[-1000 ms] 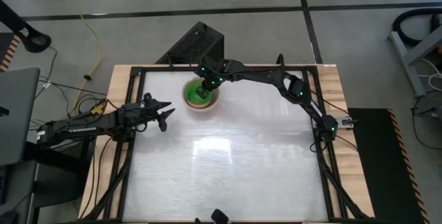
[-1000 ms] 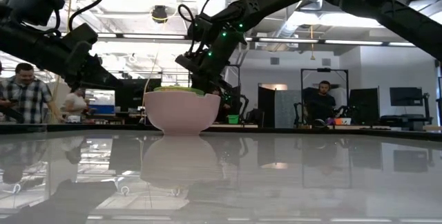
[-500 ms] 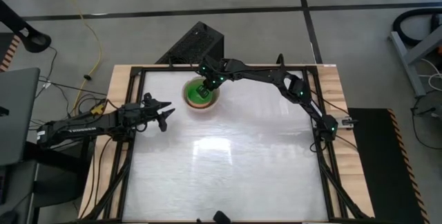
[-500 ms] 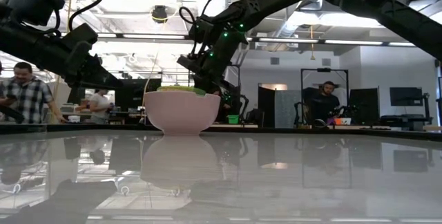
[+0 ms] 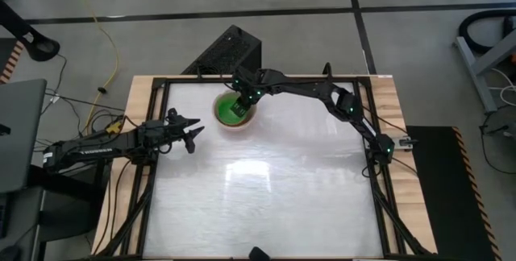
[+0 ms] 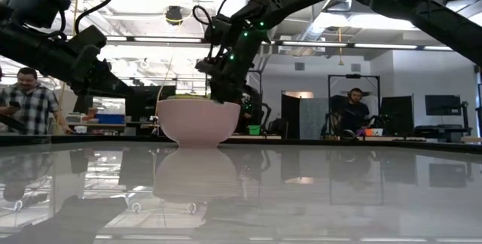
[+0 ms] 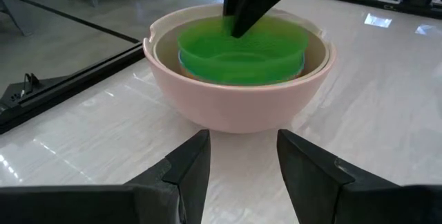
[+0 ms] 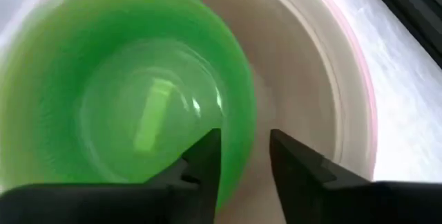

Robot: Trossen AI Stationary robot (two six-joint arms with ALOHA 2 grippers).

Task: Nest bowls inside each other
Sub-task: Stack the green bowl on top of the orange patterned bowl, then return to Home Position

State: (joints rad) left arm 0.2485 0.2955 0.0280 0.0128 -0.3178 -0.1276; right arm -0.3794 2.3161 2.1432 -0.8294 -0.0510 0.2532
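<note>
Left gripper (image 5: 191, 132): waiting just left of the pink bowl (image 5: 247, 124), low over the tabletop (image 5: 266, 180), jaws released and empty. Pink bowl: standing upright on the tabletop, with a cream bowl (image 7: 314, 50), a blue bowl (image 7: 200, 70) and the green bowl (image 7: 242, 48) nested inside. Right gripper (image 8: 245, 158): inside the pink bowl, jaws parted astride the green rim, apparently letting go. Best to open fully, then lift straight up, not dragging the green bowl out.
</note>
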